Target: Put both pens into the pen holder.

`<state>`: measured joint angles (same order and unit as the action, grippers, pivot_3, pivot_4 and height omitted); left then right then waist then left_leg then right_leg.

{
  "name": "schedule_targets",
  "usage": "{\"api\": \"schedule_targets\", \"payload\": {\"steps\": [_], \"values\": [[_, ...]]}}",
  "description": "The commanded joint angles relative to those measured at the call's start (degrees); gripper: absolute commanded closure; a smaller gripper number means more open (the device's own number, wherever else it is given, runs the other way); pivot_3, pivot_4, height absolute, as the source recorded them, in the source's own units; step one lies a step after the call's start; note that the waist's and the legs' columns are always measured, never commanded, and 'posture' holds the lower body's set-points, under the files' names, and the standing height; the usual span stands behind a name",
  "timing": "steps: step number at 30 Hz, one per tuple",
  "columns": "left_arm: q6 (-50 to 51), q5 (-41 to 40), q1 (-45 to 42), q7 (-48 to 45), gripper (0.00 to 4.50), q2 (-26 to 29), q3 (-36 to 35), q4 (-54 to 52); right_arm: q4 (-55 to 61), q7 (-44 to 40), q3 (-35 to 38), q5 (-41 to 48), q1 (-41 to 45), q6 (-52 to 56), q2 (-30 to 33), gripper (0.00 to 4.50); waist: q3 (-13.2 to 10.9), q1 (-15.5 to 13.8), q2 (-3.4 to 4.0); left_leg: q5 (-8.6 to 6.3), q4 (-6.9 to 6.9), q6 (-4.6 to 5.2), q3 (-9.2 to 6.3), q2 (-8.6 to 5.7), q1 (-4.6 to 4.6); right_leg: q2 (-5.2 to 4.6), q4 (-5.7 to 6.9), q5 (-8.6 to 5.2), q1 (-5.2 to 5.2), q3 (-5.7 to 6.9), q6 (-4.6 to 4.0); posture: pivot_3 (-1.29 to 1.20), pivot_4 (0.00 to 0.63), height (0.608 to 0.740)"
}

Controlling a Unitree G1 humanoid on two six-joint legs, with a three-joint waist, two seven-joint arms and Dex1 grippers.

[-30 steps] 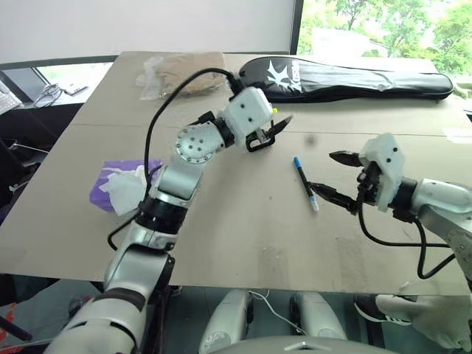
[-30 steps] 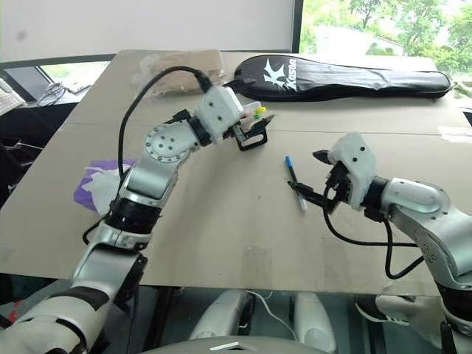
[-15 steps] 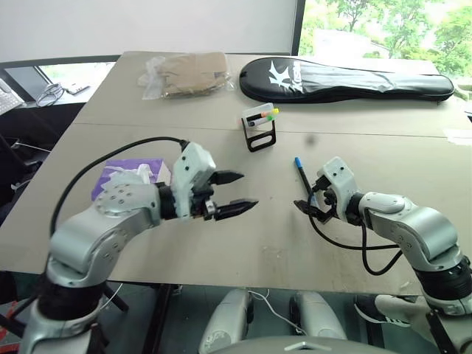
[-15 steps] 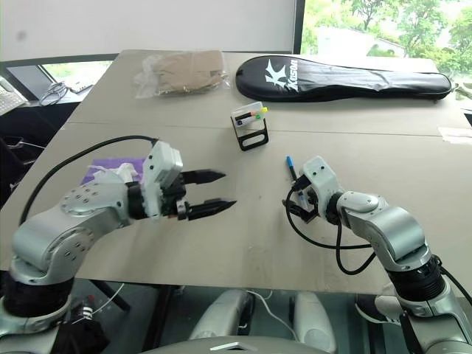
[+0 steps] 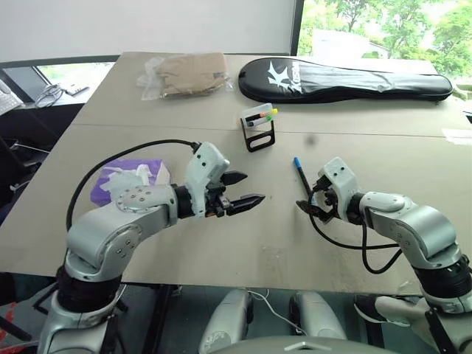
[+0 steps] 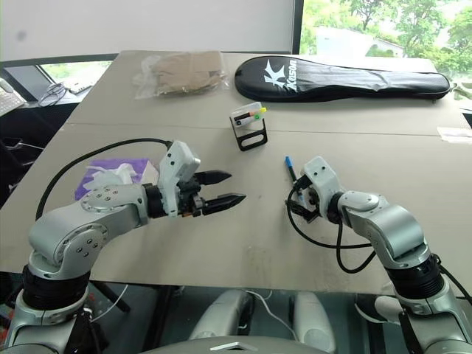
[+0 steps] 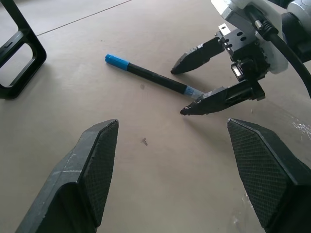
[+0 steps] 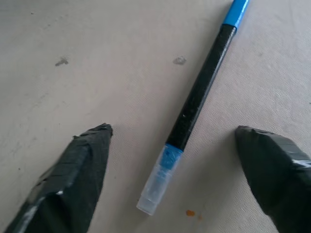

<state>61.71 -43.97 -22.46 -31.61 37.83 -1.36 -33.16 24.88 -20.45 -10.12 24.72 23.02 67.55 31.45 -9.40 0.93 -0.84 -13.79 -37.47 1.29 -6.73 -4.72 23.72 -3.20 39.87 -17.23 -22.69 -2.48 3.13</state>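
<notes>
A slim dark pen (image 5: 301,172) with a blue end and a pale tip lies flat on the table, right of centre. My right gripper (image 8: 172,129) is open and low over the table, one finger on each side of the pale tip without touching it. The pen (image 7: 150,77) and the right gripper (image 7: 178,92) also appear in the left wrist view. The pen holder (image 5: 259,127), a small black frame with a pale top and coloured tips, stands upright behind the pen. My left gripper (image 5: 246,193) hovers open and empty, left of the pen and pointing toward it.
A long black racket bag (image 5: 346,78) lies along the far edge. A brown bundle in clear plastic (image 5: 188,73) sits at the far left. A purple tissue pack (image 5: 118,179) lies by my left arm. The table's front edge (image 5: 243,279) runs close below both grippers.
My left gripper has drawn back from the pen holder and sunk toward the near side of the table. My right gripper has come down around the pen's pale tip.
</notes>
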Motion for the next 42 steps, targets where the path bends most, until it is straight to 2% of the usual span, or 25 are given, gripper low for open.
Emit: {"api": "schedule_targets", "payload": {"steps": [1, 6, 9, 10, 12, 16, 19, 22, 25, 29, 33, 38, 40, 42], "values": [[3.2, -1.4, -2.2, 2.0, 0.80, -0.6, -0.7, 0.3, 1.3, 0.2, -0.1, 0.0, -0.5, 2.2, -0.7, 2.03, 0.0, 0.0, -0.03, 0.00, 0.00, 0.00, 0.00, 0.00, 0.00, 0.00, 0.00, 0.00, 0.00, 0.01, 0.00, 0.00, 0.150, 0.740], [11.1, -3.7, -5.8, 6.9, 0.80, -5.3, -1.8, 4.3, 1.7, 0.6, 1.3, 0.5, 0.6, 3.2, -3.3, 4.17, 0.1, 0.1, -0.03, 0.00, 0.00, 0.00, 0.05, 0.00, -0.02, 0.02, 0.01, 0.00, -0.01, 0.04, 0.00, 0.00, 0.150, 0.740], [17.1, -4.1, -9.2, 11.7, 0.80, -11.0, -3.6, 8.5, 2.3, -0.7, 3.0, 2.4, 1.2, 5.2, -4.3, 4.17, 0.1, 0.1, -0.07, 0.00, -0.02, 0.00, 0.03, 0.00, -0.01, 0.02, 0.01, 0.00, 0.00, 0.09, 0.00, 0.00, 0.150, 0.740], [19.2, -4.1, -10.3, 13.5, 0.80, -13.3, -4.6, 9.8, 2.8, -1.2, 3.3, 3.1, 1.4, 6.0, -4.5, 3.61, 0.1, 0.1, -0.06, 0.00, -0.02, 0.00, 0.05, -0.01, -0.01, 0.02, 0.02, 0.00, -0.01, 0.09, 0.00, 0.00, 0.150, 0.740], [22.4, -3.0, -12.3, 17.2, 0.80, -17.3, -6.2, 12.0, 3.5, -1.6, 3.9, 4.4, 2.0, 7.4, -5.3, 3.00, 0.1, 0.0, -0.08, 0.00, -0.04, 0.00, 0.04, -0.02, 0.01, 0.02, 0.01, 0.00, -0.01, 0.12, 0.00, 0.00, 0.150, 0.740], [29.7, 2.1, -17.9, 27.0, 0.80, -24.1, -7.1, 16.4, 6.7, -1.8, 5.5, 6.6, 3.1, 8.3, -6.8, 1.02, 0.1, 0.1, -0.09, 0.00, -0.05, 0.00, 0.05, -0.02, 0.01, 0.02, 0.04, 0.00, -0.02, 0.11, 0.00, 0.00, 0.150, 0.740], [30.8, -0.4, -21.9, 33.6, 0.80, -28.7, -9.8, 24.3, 10.5, -4.6, 5.5, 6.3, 2.2, 2.6, -3.4, 1.02, 0.1, -0.1, -0.09, 0.00, -0.08, -0.01, 0.04, -0.03, 0.02, 0.01, 0.03, 0.00, -0.02, 0.12, 0.01, 0.00, 0.150, 0.740], [30.8, 0.6, -28.3, 44.5, 0.80, -36.4, -15.6, 35.4, 16.0, -12.2, 7.1, 4.1, -3.4, -9.0, 5.7, 1.02, 0.1, -0.7, -0.15, 0.00, -0.12, 0.00, 0.00, -0.09, 0.08, -0.04, -0.02, 0.00, -0.02, 0.17, 0.02, 0.00, 0.150, 0.740], [30.8, 1.3, -33.7, 50.9, 0.80, -41.3, -19.1, 44.3, 18.1, -18.3, 13.7, 6.7, -9.7, -13.5, 12.1, 1.02, 0.0, -1.7, -0.29, -0.01, -0.31, 0.00, -0.06, -0.14, 0.20, -0.06, -0.04, -0.01, 0.01, 0.28, 0.05, 0.00, 0.150, 0.740], [30.8, 3.5, -39.0, 53.6, 0.80, -44.0, -21.1, 53.5, 19.5, -23.2, 22.3, 8.6, -18.3, -16.9, 16.6, 1.02, 0.0, -1.6, -0.32, -0.01, -0.33, 0.01, 0.06, -0.09, 0.17, -0.02, 0.02, 0.00, 0.02, 0.16, 0.06, 0.00, 0.150, 0.740], [30.8, 7.4, -42.4, 53.8, 0.80, -44.8, -20.3, 60.4, 21.1, -22.3, 26.1, 8.3, -23.5, -18.5, 17.3, 1.02, 0.0, -1.5, -0.32, -0.01, -0.29, 0.00, 0.15, -0.03, 0.10, 0.04, 0.08, 0.00, 0.01, 0.07, 0.06, 0.00, 0.150, 0.740], [28.1, 14.9, -44.9, 53.4, 0.80, -46.8, -19.5, 68.5, 25.1, -16.9, 26.4, 7.5, -26.8, -18.0, 14.7, 1.02, 0.3, -1.8, -0.38, -0.01, -0.32, 0.00, 0.13, -0.05, 0.05, 0.00, 0.05, 0.00, 0.10, 0.10, 0.07, 0.00, 0.150, 0.740], [27.1, 16.1, -45.8, 52.3, 1.34, -47.8, -19.4, 70.6, 26.6, -15.2, 26.2, 7.7, -27.7, -17.6, 13.8, 0.96, 0.4, -1.8, -0.37, -0.01, -0.32, -0.01, 0.14, -0.05, -0.02, 0.00, 0.04, 0.00, 0.17, 0.10, 0.07, 0.00, 0.150, 0.740], [26.1, 17.3, -46.6, 50.9, 2.07, -48.3, -18.2, 72.1, 28.0, -13.6, 26.0, 7.6, -29.0, -17.2, 13.0, 0.96, 0.5, -1.9, -0.39, -0.01, -0.32, -0.01, 0.09, -0.05, -0.08, -0.01, 0.05, 0.00, 0.26, 0.14, 0.08, 0.00, 0.150, 0.740]]}}
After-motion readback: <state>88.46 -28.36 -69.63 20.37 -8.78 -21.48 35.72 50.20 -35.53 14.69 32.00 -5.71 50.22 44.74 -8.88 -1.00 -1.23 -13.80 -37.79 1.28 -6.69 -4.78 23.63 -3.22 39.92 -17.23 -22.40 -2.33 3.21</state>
